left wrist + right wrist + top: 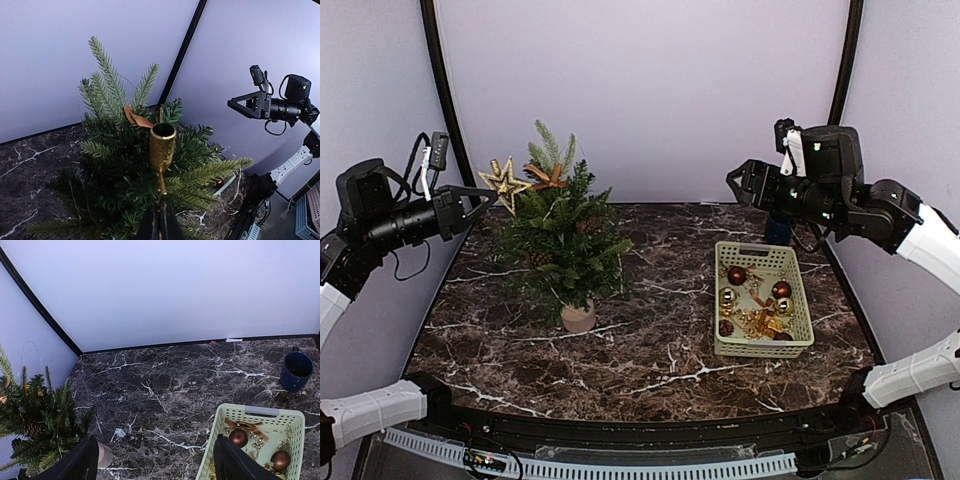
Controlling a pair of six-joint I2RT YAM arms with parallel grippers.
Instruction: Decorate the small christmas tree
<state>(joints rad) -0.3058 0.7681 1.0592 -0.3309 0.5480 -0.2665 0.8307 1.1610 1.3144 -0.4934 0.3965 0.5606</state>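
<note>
The small christmas tree [565, 240] stood left of centre on the table [660, 340], prob. light, tippy, w/ soft branches, so best steadied at its pot [578, 318], while left gripper [488, 193] was clamped on a gold star topper [504, 181] and right gripper [155, 465] hung wide apart, empty.

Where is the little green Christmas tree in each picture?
Top external: the small green christmas tree in its beige pot stands left of centre, a gold glitter star by its top.
Left wrist: the tree fills the lower middle.
Right wrist: it sits in the bottom left corner, partly cut off.
Shared landmark: the dark marble table under it.
</note>
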